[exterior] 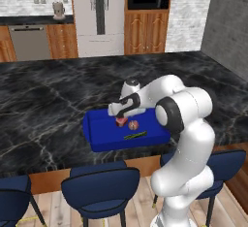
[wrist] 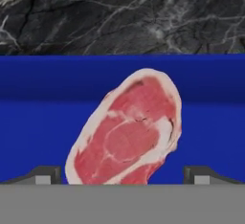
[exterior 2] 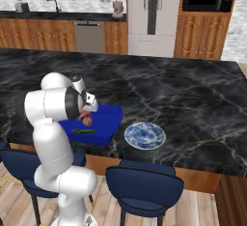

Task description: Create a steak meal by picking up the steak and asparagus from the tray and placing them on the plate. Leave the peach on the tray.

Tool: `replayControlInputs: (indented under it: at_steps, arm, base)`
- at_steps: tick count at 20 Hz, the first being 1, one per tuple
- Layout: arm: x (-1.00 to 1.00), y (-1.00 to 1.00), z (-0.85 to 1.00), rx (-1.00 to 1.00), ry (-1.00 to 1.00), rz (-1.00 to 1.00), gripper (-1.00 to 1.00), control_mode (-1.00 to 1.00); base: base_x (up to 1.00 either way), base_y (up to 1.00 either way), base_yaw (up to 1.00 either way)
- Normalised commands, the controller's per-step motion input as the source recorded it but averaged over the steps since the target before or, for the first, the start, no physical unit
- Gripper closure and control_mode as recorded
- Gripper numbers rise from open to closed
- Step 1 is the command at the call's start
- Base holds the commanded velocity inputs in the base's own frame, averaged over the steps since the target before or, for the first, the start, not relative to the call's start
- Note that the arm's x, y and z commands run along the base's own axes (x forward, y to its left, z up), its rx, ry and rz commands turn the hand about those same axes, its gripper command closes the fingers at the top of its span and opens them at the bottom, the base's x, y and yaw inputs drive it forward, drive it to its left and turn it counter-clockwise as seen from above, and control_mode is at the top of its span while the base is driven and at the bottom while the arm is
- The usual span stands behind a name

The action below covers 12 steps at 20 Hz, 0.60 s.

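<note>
Left base view
Gripper (exterior: 120, 118): it is low over the left part of the tray, right at the steak. I cannot tell from here how wide the jaws are.
Tray (exterior: 97, 130): big and blue, sitting on the dark counter (exterior: 43, 105) near its front edge.
In the tray: the steak (exterior: 120, 121) under the hand, the peach (exterior: 133, 124) just beside it on the right, and the asparagus (exterior: 135, 135) lying flat near the front wall.

Right base view
Gripper (exterior 2: 87, 112): mostly hidden behind the white arm, down at the tray (exterior 2: 108, 121).
In the tray: the steak (exterior 2: 85, 115) peeks out by the hand, the peach (exterior 2: 88, 121) is just in front of it, and the asparagus (exterior 2: 83, 131) lies closer to the front.
Plate (exterior 2: 144, 135): round, pale with blue marks, on the counter just right of the tray. Nothing is on it.

Hand view
Gripper (wrist: 122, 175): the jaws stand wide apart, one tip at each side of the steak's lower end. They are not squeezing it.
Steak (wrist: 128, 129): red with a pale rim, lying tilted on the blue tray floor (wrist: 38, 132).
Tray wall: it runs across behind the steak, with the dark counter (wrist: 119, 17) past it.
</note>
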Motion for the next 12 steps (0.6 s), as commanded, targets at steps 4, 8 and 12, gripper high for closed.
replayControlInputs:
  at_steps: [4,8,12]
  arm:
    - [0.32,0.04,-0.28,0.00,0.00,-0.02,-1.00,-1.00]
    - [0.34,0.12,-0.24,0.00,0.00,-0.02,-1.00,-1.00]
    - [0.25,0.07,-0.28,0.00,0.00,-0.03,-1.00,-1.00]
  base:
    - [0.00,0.00,0.00]
    - [0.00,0.00,0.00]
    - [0.00,0.00,0.00]
